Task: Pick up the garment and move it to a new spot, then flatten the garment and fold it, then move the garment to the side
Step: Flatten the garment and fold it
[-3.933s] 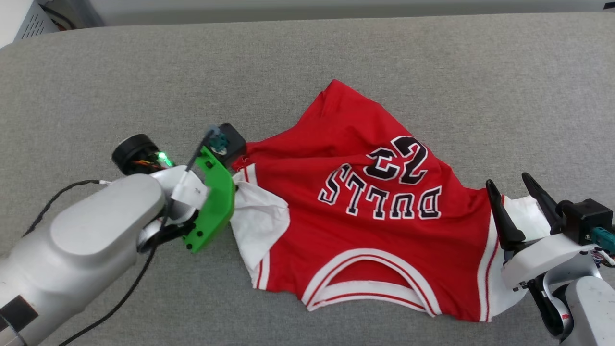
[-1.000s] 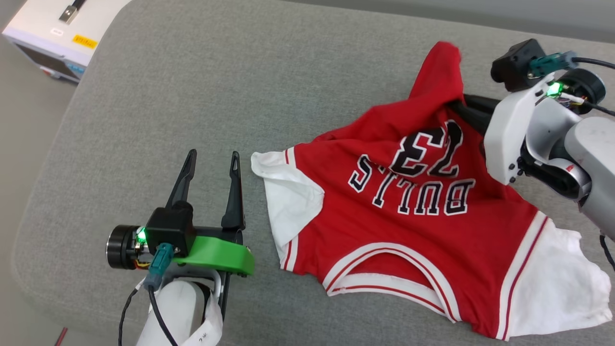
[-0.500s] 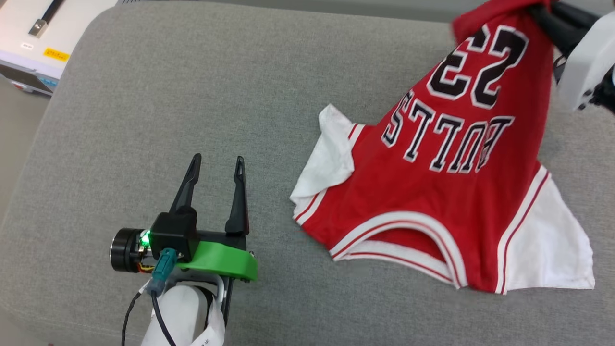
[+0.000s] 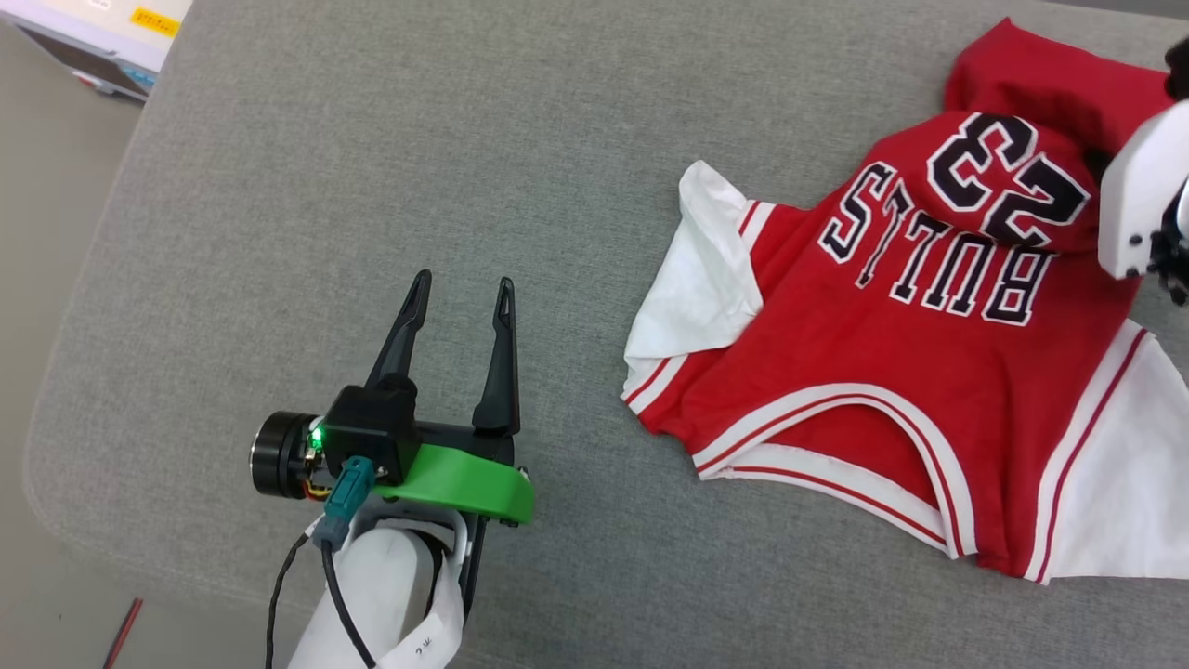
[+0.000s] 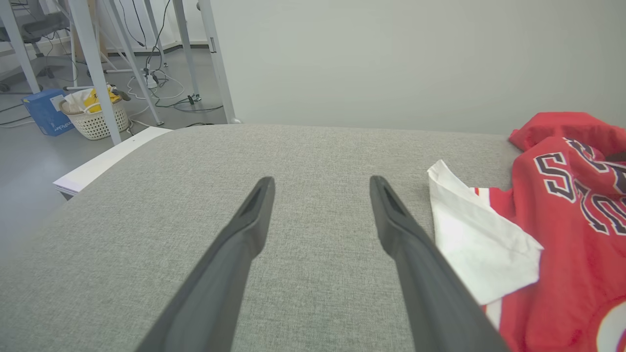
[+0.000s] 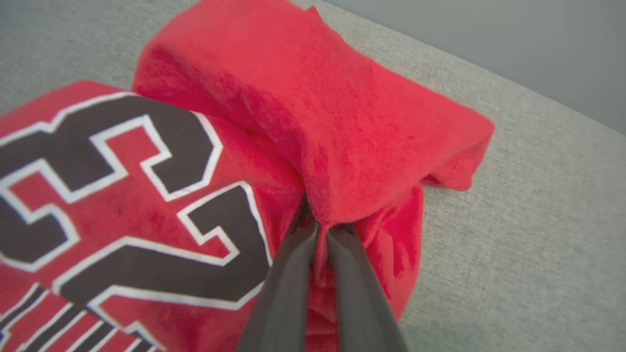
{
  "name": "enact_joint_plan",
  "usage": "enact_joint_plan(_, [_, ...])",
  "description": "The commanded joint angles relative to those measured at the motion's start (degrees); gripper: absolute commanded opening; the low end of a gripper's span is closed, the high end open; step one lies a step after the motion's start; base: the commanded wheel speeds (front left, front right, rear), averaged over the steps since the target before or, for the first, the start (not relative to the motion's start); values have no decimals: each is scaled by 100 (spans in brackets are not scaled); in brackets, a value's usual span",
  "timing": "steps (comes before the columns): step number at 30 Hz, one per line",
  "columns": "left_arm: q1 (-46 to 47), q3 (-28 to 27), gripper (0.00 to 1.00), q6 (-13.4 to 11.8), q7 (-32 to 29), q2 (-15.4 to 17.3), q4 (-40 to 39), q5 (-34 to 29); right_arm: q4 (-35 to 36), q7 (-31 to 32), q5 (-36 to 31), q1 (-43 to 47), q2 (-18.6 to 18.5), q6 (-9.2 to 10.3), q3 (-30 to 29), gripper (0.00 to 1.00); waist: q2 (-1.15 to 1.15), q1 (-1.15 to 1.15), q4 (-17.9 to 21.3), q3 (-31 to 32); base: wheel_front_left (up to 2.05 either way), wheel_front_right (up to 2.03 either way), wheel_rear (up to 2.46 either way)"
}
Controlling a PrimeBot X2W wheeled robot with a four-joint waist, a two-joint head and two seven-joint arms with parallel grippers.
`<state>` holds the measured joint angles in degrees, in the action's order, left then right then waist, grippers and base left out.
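We judge that we are in the flattening step, straightening the garment on the surface. Folding is not yet begun.

The garment (image 4: 892,372) lies on the grey surface (image 4: 372,186) toward 3 o'clock in the head view. Its printed side faces up, with the collar toward 6 o'clock and the hem toward 1 o'clock. The hem end is bunched and stands a little proud of the rest. Most of the cloth looks to rest on the surface, rumpled, and one white sleeve (image 4: 692,269) is folded over at the garment's 9 o'clock side.

Our right gripper (image 6: 318,230) has its jaws pinched almost together on a gather of red cloth near the hem. In the right wrist view the fabric drapes over the fingertips, and a loose fold flops past them toward 12 o'clock.

Our left gripper (image 4: 464,288) sits at 7 o'clock in the head view, fingers pointing to 12. Its jaws are spread wide and hold nothing. It is over bare surface, apart from the garment, and it does not touch the surface. In the left wrist view the folded sleeve lies at its 3 o'clock.

Next, we think the right gripper will open, let go of the cloth and move away. The left gripper is free to take a second corner as spreading goes on.
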<state>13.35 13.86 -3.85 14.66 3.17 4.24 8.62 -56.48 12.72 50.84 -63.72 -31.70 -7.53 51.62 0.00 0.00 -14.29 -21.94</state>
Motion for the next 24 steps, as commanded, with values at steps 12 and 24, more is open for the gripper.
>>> enact_joint_plan(12, [-108, -254, 100, 57, 34, -29, 138, -201, 60, -1551, 147, 507, 22, 4, 168, 100, 0, 0, 252, 450, 0, 0, 0])
enact_joint_plan(24, [-341, -755, 100, 420, 34, 130, 99, -367, 1434, -2768, -715, 1733, -71, 4, -1379, 100, 0, 0, 841, 1059, 0, 0, 0])
